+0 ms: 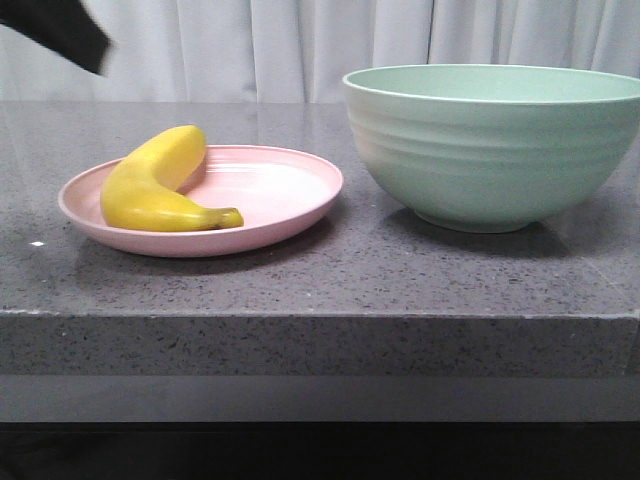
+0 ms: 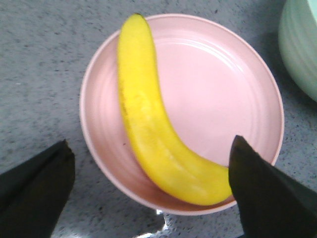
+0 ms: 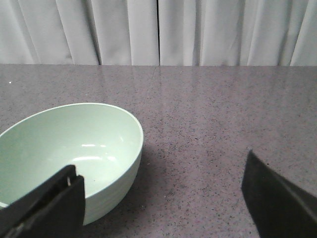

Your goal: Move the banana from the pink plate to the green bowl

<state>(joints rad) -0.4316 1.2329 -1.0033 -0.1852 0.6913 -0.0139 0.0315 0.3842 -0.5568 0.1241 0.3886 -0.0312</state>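
Yellow banana (image 1: 165,185) lies on pink plate (image 1: 290,215) — green bowl (image 1: 495,150) beside.

Overall light: bright, even and cool, coming from above
Shadows: soft ones lie on the desk (image 1: 300,280) under the pink plate (image 1: 290,215) and beside the green bowl (image 1: 490,150); in the right wrist view the bowl's shadow spreads across the desk
Glare: small white glints sit on the bowl's inner wall in the right wrist view, a pale sheen lies on the plate, a bright speck shows at the plate's rim in the left wrist view
Banana (image 2: 148,124): strongly lit, its yellow vivid
Focus: front view fairly sharp; left gripper (image 2: 148,193) and right gripper (image 3: 163,198) fingers appear as dark, soft-edged, featureless shapes
Backdrop: the curtain (image 3: 158,29) is pale, its folds softly shaded
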